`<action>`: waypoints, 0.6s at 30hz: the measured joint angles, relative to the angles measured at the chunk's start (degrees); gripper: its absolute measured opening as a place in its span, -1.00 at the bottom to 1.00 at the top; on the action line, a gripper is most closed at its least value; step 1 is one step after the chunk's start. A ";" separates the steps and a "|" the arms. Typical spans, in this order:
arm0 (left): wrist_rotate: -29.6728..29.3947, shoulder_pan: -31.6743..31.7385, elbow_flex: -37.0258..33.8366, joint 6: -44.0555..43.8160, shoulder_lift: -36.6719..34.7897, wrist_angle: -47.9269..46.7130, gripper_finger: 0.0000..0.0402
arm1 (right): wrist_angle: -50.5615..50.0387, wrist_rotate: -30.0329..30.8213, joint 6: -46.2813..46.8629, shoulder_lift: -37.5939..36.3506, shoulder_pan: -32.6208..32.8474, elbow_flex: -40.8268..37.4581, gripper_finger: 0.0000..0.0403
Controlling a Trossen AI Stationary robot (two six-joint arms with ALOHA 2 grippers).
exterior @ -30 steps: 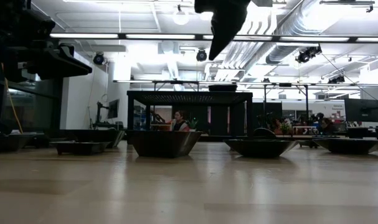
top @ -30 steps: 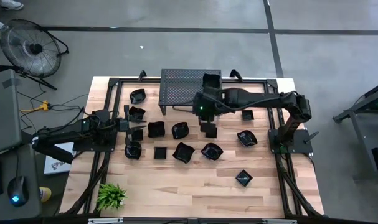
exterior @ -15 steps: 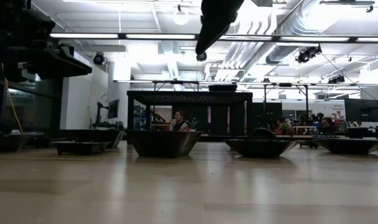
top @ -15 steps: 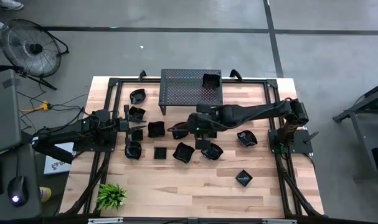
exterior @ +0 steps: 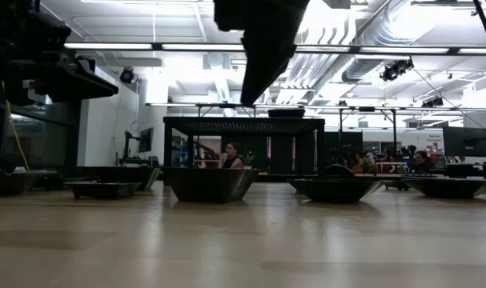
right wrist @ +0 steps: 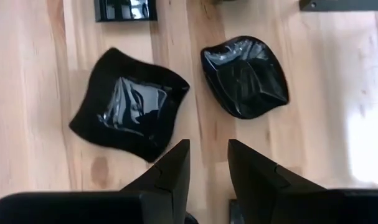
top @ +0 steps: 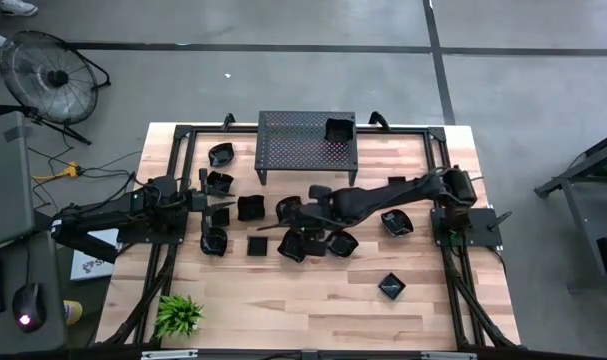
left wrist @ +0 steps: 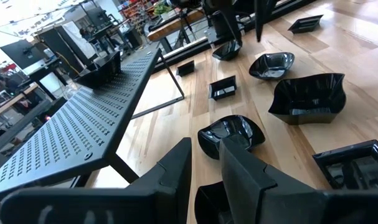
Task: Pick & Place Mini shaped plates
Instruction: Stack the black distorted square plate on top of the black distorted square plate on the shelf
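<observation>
You have two grippers and one perforated metal stand point(top: 293, 148) on a wooden table point(top: 313, 310). One mini square plate point(top: 339, 129) sits on the stand's right end. About eleven more black mini plates show on the table, mostly in a cluster in front of the stand; the right arm may hide others.

The right gripper point(right wrist: 207, 146) hovers over the cluster's middle, above bare wood between one wavy square plate point(right wrist: 129, 102) and one leaf-shaped plate point(right wrist: 245, 76). Its two fingers point(right wrist: 170, 165) are slightly apart and hold nothing.

The left gripper point(left wrist: 204, 146) waits at the table's left edge beside the leftmost plates, fingers narrowly parted, with nothing seen between them.

One small green plant point(top: 179, 314) stands at the front left corner.
</observation>
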 joint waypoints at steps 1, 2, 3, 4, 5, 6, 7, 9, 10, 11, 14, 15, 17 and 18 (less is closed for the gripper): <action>-0.02 0.00 0.02 0.00 0.02 0.00 -0.60 | 0.42 -0.14 0.98 0.53 0.13 0.00 -0.49; -0.02 0.02 0.02 -0.02 0.02 0.00 -0.60 | 0.72 -0.62 1.99 1.05 0.25 0.00 -0.49; -0.02 0.01 0.02 -0.02 0.00 0.00 -0.60 | 1.04 -1.50 2.83 1.58 0.39 0.00 -0.49; -0.02 0.02 0.00 -0.01 0.01 0.00 -0.60 | 1.57 -2.54 3.35 1.95 0.48 0.00 -0.49; -0.02 0.01 0.02 0.00 0.01 0.00 -0.60 | 2.17 -3.71 3.73 2.33 0.65 0.00 -0.49; -0.02 0.01 0.01 0.00 0.02 0.00 -0.60 | 2.64 -4.73 4.17 2.64 0.82 0.00 -0.49; -0.02 0.01 0.00 -0.01 0.01 0.00 -0.60 | 3.24 -5.55 4.99 3.12 0.99 0.00 -0.49; -0.02 0.00 0.00 0.00 0.02 0.02 -0.60 | 4.87 -6.69 7.23 3.95 1.31 0.00 -0.49; -0.02 0.02 0.02 -0.02 0.00 0.00 -0.60 | 5.67 -7.44 8.31 4.33 1.37 0.00 -0.49; -0.02 0.02 0.00 -0.02 0.02 0.00 -0.60 | 6.52 -8.38 9.27 4.66 1.50 0.00 -0.49; -0.02 0.01 0.01 0.00 0.02 0.00 -0.60 | 8.31 -10.62 10.87 5.49 1.83 0.00 -0.49; -0.02 0.02 0.00 0.00 0.01 0.00 -0.60 | 8.56 -10.71 11.27 5.78 1.94 0.00 -0.49; -0.02 0.00 0.02 0.00 0.00 0.00 -0.60 | 9.20 -10.80 11.66 6.11 2.16 0.00 -0.49; -0.02 0.00 0.01 0.00 0.00 0.00 -0.60 | 9.51 -10.80 11.95 6.23 2.31 0.00 -0.49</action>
